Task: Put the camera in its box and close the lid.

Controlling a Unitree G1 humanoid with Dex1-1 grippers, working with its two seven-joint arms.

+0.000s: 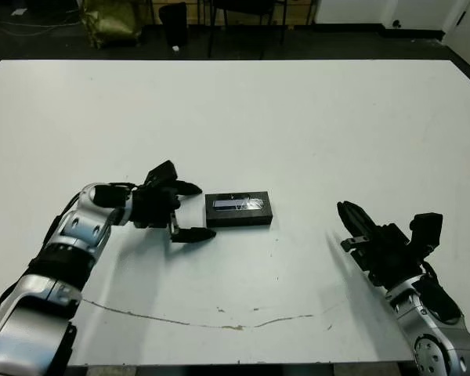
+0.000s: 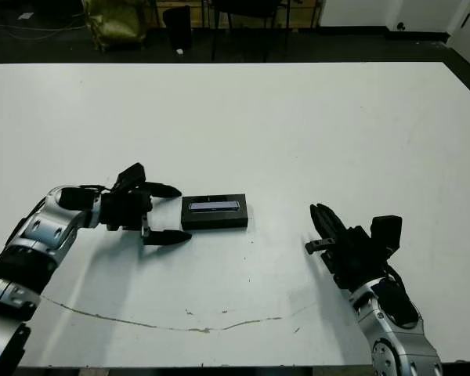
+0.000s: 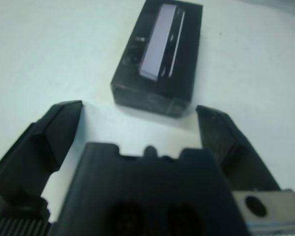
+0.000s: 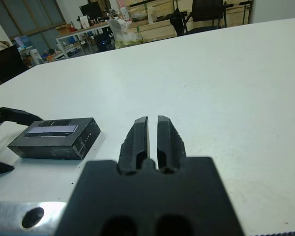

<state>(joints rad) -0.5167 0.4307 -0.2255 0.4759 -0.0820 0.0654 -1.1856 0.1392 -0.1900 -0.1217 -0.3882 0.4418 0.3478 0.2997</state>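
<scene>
Head view: box (image 1: 238, 210) lengthwise left-right

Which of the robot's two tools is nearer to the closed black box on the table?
Left. The left tool sits open right beside the box, its fingertips just short of the near end. The right tool rests shut, well away on the box's other side.

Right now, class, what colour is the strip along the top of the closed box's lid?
Pale grey-lilac on the black lid; clearest in the left wrist view.
</scene>
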